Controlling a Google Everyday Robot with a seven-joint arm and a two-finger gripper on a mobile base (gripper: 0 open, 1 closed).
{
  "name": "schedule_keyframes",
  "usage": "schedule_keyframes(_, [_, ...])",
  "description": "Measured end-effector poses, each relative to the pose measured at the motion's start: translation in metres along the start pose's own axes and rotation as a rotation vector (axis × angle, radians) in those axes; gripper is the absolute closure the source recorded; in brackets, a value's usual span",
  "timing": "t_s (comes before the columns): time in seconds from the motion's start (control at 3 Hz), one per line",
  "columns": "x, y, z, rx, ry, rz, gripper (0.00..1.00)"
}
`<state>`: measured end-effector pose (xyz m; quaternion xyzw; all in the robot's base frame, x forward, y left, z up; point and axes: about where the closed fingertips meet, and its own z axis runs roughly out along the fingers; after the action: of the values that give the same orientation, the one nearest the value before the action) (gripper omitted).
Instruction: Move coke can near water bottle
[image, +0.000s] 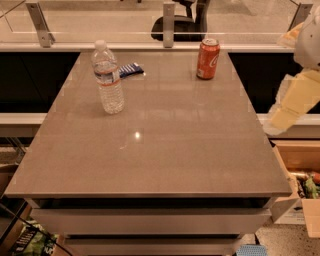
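Gripper (278, 121), open, hangs right of table (175, 155), apart from white-scripted coke can (208, 59).

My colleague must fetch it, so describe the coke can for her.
On the grey table, look toward the far right corner; the gripper hangs beyond the right edge. The coke can stands there: short, red, silver-topped, unlike the tall clear water bottle at far left.

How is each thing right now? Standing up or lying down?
can: standing up, back right of the table, untouched
bottle: standing up, cap on, back left
packet: lying flat behind the bottle
claw: off the table's right edge, away from the can
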<state>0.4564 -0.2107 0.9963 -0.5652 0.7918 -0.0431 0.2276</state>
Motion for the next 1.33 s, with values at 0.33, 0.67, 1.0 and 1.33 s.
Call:
schedule_keyframes(0.33, [-0.003,-0.017,0.007,0.037,-0.086,0.098,0.00])
schedule_keyframes(0.67, [0.000,-0.035,0.018,0.069,-0.186,0.229,0.00])
schedule_keyframes(1.0, [0.006,-0.056,0.031,0.095,-0.258,0.339,0.00])
schedule_keyframes(1.33, [0.014,-0.082,0.045,0.131,-0.300,0.445,0.00])
